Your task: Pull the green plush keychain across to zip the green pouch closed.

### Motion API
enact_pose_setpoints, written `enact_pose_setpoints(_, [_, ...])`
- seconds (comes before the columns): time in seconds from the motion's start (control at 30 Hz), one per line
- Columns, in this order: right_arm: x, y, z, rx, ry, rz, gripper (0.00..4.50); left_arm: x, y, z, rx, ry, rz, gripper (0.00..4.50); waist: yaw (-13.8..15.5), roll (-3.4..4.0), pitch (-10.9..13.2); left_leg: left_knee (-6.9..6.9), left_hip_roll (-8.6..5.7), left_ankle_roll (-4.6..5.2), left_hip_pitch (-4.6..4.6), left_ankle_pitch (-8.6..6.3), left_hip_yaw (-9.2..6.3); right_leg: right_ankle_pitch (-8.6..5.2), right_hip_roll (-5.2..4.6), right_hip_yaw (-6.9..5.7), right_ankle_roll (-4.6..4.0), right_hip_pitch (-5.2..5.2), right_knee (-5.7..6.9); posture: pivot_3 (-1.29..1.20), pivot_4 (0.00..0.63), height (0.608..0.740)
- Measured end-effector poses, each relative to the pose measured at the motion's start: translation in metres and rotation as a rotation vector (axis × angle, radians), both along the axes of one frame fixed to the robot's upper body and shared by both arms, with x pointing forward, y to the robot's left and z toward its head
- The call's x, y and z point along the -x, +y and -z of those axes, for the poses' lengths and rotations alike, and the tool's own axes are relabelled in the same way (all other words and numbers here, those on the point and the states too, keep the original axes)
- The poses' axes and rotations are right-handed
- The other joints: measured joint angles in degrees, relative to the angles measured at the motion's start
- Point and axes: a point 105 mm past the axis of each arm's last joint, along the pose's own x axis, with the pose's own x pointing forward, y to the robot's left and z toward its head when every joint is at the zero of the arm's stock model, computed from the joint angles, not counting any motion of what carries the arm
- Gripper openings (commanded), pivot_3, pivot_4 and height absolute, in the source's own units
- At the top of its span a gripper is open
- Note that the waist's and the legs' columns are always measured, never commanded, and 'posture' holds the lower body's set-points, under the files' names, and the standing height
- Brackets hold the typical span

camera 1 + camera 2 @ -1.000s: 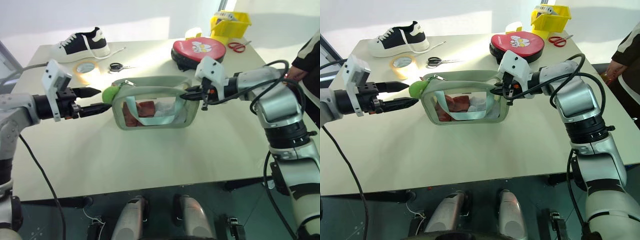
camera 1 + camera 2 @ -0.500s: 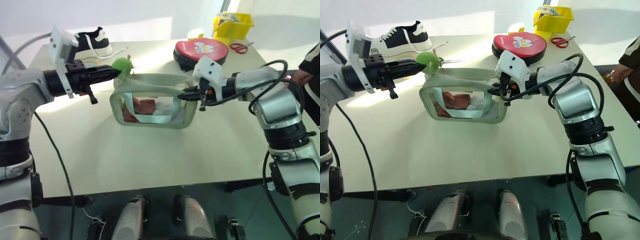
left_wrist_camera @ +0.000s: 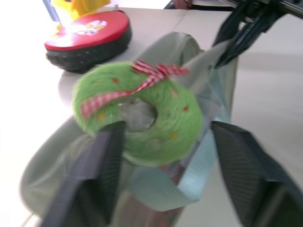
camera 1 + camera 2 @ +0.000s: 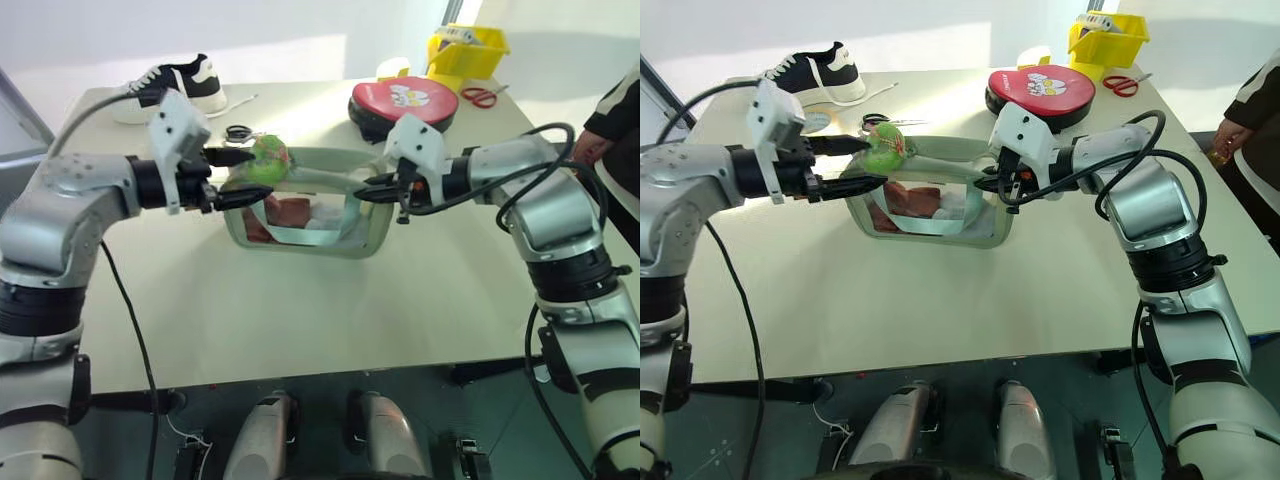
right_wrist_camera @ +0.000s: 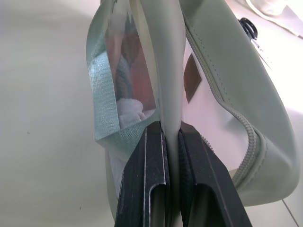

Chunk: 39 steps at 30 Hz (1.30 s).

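The green pouch [image 4: 300,246] stands upright mid-table, with red and white items behind its clear window. The green plush keychain [image 4: 268,160], a fuzzy lime ring with a red checked bow, sits on the pouch's top near the left end. My left gripper [image 4: 257,174] is open; its fingers straddle the plush [image 3: 137,113], one finger [image 3: 102,165] against it and the other standing clear. My right gripper [image 4: 362,192] is shut on the pouch's right end, pinching a pale green edge strip [image 5: 165,71] between its fingers [image 5: 147,175].
A round red case [image 4: 403,100], a yellow bin [image 4: 466,50] and red scissors [image 4: 483,95] sit at the back right. A black-and-white shoe [image 4: 180,85] and black scissors [image 4: 237,133] lie at the back left. A person [image 4: 615,120] stands at the right edge.
My left gripper, shut on the plush half a second ago, carried it right along the pouch top and has since opened. The right gripper kept its hold.
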Motion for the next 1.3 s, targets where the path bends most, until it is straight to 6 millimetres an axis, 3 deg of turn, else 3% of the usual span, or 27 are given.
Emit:
enact_pose_setpoints(0.1, [0.001,0.0,0.001,-0.003,0.004,-0.004,0.0,0.007,0.018,-0.005,-0.021,0.017,-0.018,3.42,-0.2,0.0,0.0,-0.02,0.0,-0.01,0.0,-0.01,0.0,0.0,-0.01,0.0,0.0,-0.03,-0.01,0.0,0.15,0.74])
enact_pose_setpoints(0.2, [0.001,-0.001,0.001,0.0,0.004,0.001,0.0,0.009,0.036,0.005,-0.052,0.046,-0.052,3.42,-0.1,0.02,0.0,-0.03,0.0,-0.09,0.0,-0.06,0.0,-0.01,-0.03,0.0,-0.01,-0.02,-0.01,0.0,0.15,0.74])
enact_pose_setpoints(0.33, [0.001,-0.002,0.0,0.002,0.0,0.002,0.0,-0.011,0.045,0.031,-0.005,0.061,-0.131,3.42,0.5,0.01,0.0,0.03,0.0,-0.14,0.0,-0.08,0.0,0.0,-0.09,-0.04,-0.01,0.02,-0.02,0.0,0.15,0.74])
enact_pose_setpoints(0.47, [0.003,0.0,0.0,0.003,-0.003,-0.007,0.0,-0.028,0.039,0.051,0.047,0.077,-0.167,3.42,0.4,-0.01,0.0,0.03,-0.01,-0.08,-0.04,-0.09,0.01,0.02,-0.11,-0.05,0.0,0.0,-0.03,0.0,0.15,0.74])
enact_pose_setpoints(0.57, [0.003,0.0,0.0,-0.001,0.001,-0.011,0.0,-0.034,0.036,0.051,0.072,0.074,-0.17,2.58,0.3,-0.01,0.0,0.02,-0.01,0.01,-0.09,-0.05,0.03,0.03,-0.1,-0.04,0.02,-0.07,-0.02,0.0,0.15,0.74])
enact_pose_setpoints(0.73, [0.003,0.0,0.0,-0.001,0.001,-0.008,0.0,-0.032,0.032,0.044,0.086,0.072,-0.137,0.26,0.3,-0.01,0.0,0.03,0.0,0.02,-0.08,-0.08,0.05,0.03,-0.11,-0.04,0.01,-0.07,-0.02,0.0,0.15,0.74])
enact_pose_setpoints(0.77, [0.003,0.0,0.0,-0.001,0.003,-0.005,0.0,-0.029,0.032,0.044,0.086,0.085,-0.127,0.09,0.3,-0.01,0.0,0.02,0.0,0.02,-0.09,-0.08,0.05,0.03,-0.12,-0.04,0.01,-0.07,-0.03,0.0,0.15,0.74])
enact_pose_setpoints(0.9, [0.003,-0.001,0.0,-0.001,0.003,0.004,0.0,-0.014,0.033,0.046,0.063,0.122,-0.09,0.09,0.2,-0.01,0.0,0.01,0.0,-0.05,-0.09,-0.13,0.05,0.02,-0.14,-0.03,0.0,-0.09,-0.04,0.0,0.15,0.74])
enact_pose_setpoints(1.0, [0.003,-0.001,0.0,0.0,0.006,0.004,1.14,-0.009,0.033,0.047,0.051,0.121,-0.089,0.0,0.3,0.0,0.0,0.01,0.0,-0.07,-0.08,-0.15,0.05,0.02,-0.14,-0.03,0.0,-0.09,-0.05,0.0,0.15,0.74])
enact_pose_setpoints(1.1, [0.003,-0.002,-0.001,0.005,0.0,-0.012,2.57,-0.01,0.033,0.046,0.056,0.111,-0.102,0.0,0.4,0.0,0.0,0.02,0.0,-0.07,-0.09,-0.15,0.05,0.02,-0.14,-0.03,0.0,-0.08,-0.05,0.0,0.15,0.74])
enact_pose_setpoints(1.17, [-0.001,-0.005,-0.009,0.013,-0.004,-0.028,2.57,-0.012,0.034,0.046,0.059,0.102,-0.113,0.0,0.3,0.05,0.0,0.03,-0.01,-0.06,-0.1,-0.14,0.09,0.03,-0.14,-0.04,0.0,-0.1,-0.04,0.0,0.15,0.74])
enact_pose_setpoints(1.3, [0.003,-0.001,-0.06,0.009,-0.125,-0.102,2.57,-0.012,0.034,0.046,0.06,0.101,-0.115,0.0,0.3,0.06,0.0,-0.04,0.01,0.0,-0.1,-0.11,0.1,0.03,-0.12,-0.05,0.0,-0.15,-0.04,0.0,0.15,0.74])
